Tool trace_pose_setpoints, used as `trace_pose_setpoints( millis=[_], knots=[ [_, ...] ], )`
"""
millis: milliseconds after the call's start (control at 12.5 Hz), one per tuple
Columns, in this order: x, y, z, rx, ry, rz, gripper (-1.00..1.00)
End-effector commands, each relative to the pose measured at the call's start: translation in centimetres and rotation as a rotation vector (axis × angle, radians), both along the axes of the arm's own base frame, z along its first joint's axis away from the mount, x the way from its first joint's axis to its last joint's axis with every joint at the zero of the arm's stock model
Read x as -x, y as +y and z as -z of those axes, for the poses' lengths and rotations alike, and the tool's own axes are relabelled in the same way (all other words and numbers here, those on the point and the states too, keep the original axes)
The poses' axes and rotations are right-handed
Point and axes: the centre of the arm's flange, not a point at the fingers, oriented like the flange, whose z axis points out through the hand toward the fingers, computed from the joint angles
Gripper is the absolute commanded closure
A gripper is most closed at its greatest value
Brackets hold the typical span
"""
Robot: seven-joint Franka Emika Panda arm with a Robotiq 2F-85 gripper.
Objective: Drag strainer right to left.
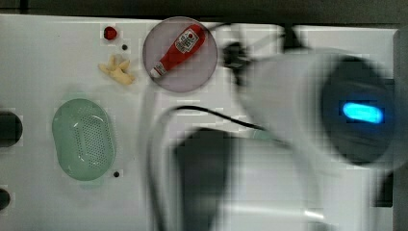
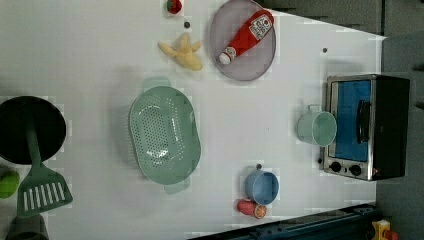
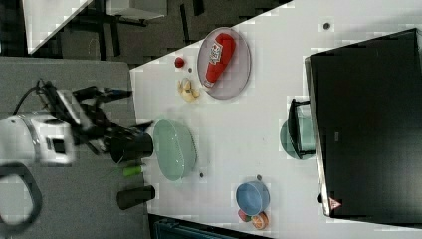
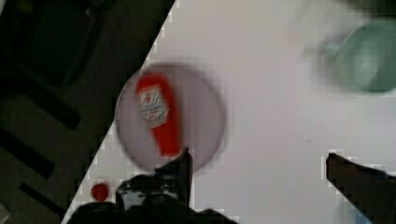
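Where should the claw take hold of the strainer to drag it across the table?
Probably on the strainer's wide smooth rim at a long side, coming straight down from above. It lies flat, open side up, so the rim offers an edge to pinch; the holed centre does not.

Left view: the strainer (image 2: 164, 132) is placed on the table (image 2: 90, 55) at centre. The banana (image 2: 184, 52) lies beyond it toward the left view's top, and the plate (image 2: 227, 75) is set just to the banana's right, with the ketchup bottle (image 2: 247, 36) lying on it. The mug (image 2: 317, 127) stands just left of the toaster oven (image 2: 365, 126), well apart from the strainer at the left view's right. The spatula (image 2: 40, 185) is laid at the left view's lower left.
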Motion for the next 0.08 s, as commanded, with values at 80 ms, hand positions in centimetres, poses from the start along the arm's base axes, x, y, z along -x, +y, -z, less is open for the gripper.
trace_pose_setpoints(
  millis=[80],
  knots=[
    [1.36,-1.13,4.61,0.071,0.155,-0.225,-1.00]
  ],
)
